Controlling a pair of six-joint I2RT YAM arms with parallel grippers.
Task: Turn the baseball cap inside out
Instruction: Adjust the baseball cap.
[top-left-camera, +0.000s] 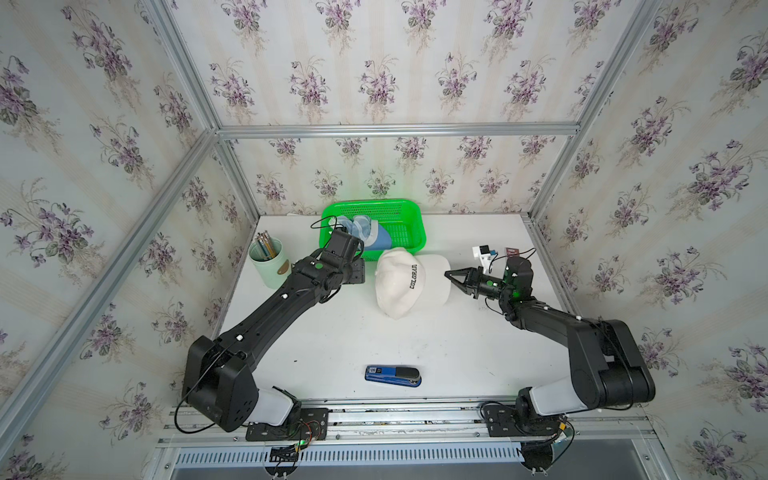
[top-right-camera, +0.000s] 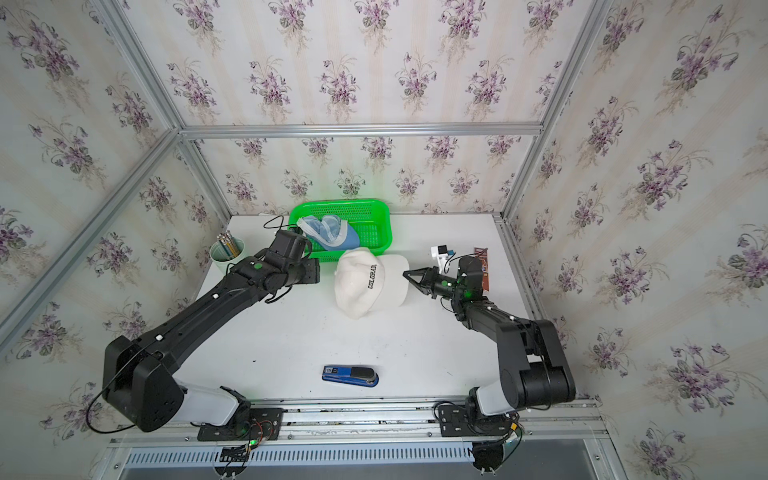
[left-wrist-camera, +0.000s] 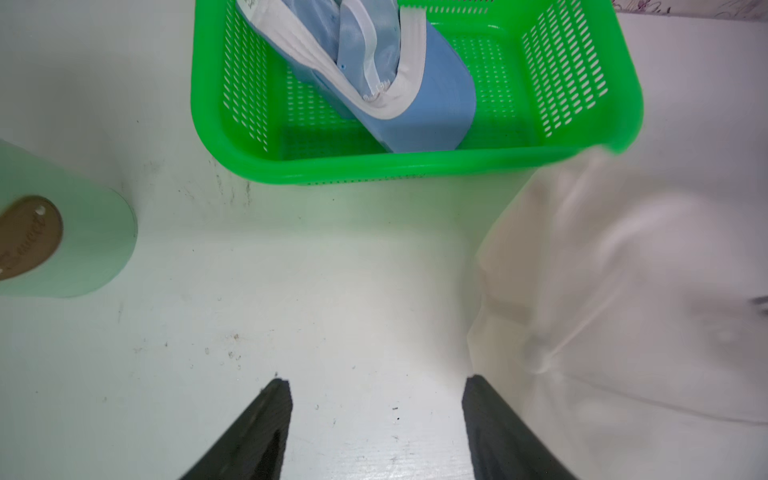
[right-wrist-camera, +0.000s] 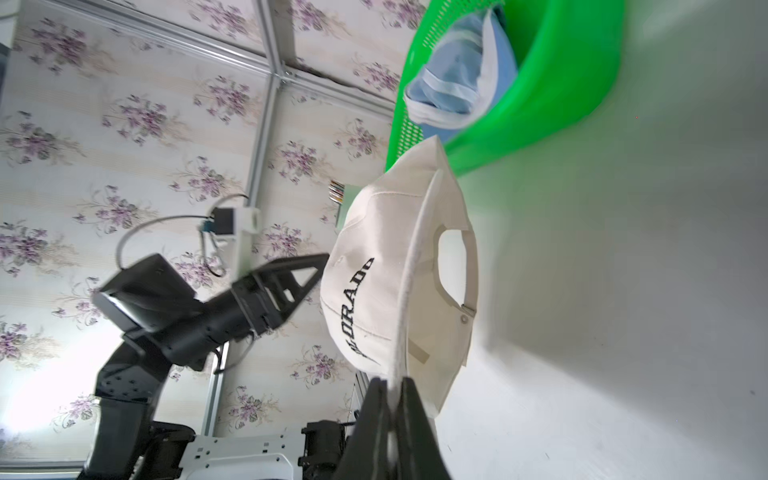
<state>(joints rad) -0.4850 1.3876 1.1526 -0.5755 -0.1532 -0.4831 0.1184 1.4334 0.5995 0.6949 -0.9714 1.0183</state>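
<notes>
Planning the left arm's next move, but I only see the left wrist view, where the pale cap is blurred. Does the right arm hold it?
Observer: Yes. The right gripper, jaws shut, pinches the brim edge of the cream fabric baseball cap.
Operator: Inside out yet?
Observer: No. In both top views its black COLORADO lettering faces outward.
Operator: Anything nearer the bases?
Observer: A blue and black stapler lies on the white table, apart from the cap.
</notes>
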